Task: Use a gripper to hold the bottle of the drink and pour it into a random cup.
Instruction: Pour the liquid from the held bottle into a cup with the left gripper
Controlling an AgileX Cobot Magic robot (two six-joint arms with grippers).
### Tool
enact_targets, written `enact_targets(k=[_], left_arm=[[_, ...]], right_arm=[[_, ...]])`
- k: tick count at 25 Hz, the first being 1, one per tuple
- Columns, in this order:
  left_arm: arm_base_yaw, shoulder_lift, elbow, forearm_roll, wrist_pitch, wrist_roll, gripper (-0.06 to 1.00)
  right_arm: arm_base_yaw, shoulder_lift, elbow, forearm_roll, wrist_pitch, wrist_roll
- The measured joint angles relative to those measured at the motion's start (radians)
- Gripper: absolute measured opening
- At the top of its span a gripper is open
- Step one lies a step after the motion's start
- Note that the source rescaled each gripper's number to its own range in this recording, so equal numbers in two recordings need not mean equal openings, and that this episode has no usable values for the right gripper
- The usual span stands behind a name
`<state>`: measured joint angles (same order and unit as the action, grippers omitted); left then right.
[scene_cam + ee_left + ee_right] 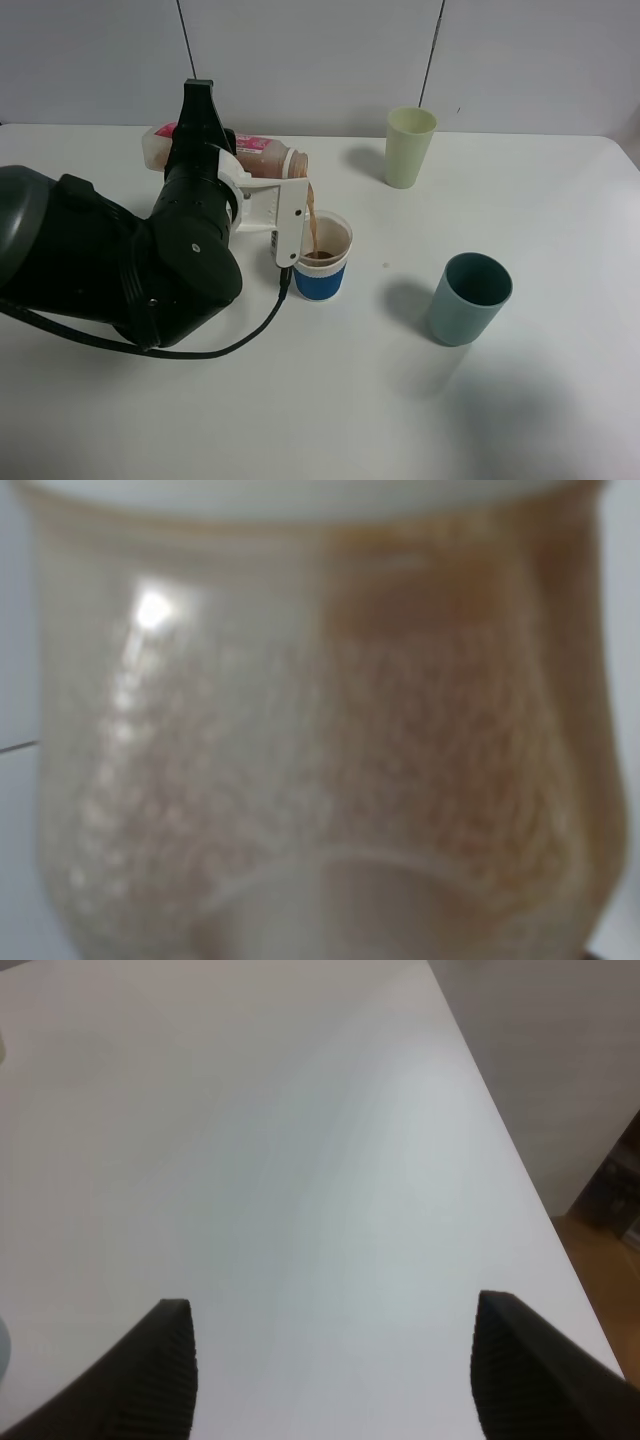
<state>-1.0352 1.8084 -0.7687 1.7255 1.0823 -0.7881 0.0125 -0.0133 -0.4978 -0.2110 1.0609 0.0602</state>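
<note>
From the high camera I see the left pincer [198, 130] closed on the bottle [260, 155], black fingers clamped across its body. The bottle is off the bench [150, 420] and lies almost level, its base towards the left and its wide neck towards the middle of the bench. The neck sits just above the rim of the cup [322, 258], the short one with the white and blue bands. A thin brown stream of the drink [313, 222] falls from the neck into it, and brown liquid lies inside. A pale green cup [410, 147] stands well apart near the back edge. A teal cup [470, 297] stands to the right of the banded cup, apart from it.

On the left wrist camera the bottle [320, 740] fills the whole picture, blurred, its clear wall tinged brown. I cannot see the fingers here.

On the right wrist camera the right pincer [335, 1370] is spread wide with nothing between its ribbed tips, over bare white bench [300, 1160].
</note>
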Motion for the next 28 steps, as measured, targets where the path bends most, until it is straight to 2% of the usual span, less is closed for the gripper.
enact_targets(k=[19,28], left_arm=[[0.0,0.0,0.0,0.002,0.029,0.001,0.0],[0.0,0.0,0.0,0.002,0.03,0.038,0.0]], right_arm=[[0.0,0.0,0.0,0.0,0.0,0.0],[0.0,0.0,0.0,0.0,0.0,0.0]])
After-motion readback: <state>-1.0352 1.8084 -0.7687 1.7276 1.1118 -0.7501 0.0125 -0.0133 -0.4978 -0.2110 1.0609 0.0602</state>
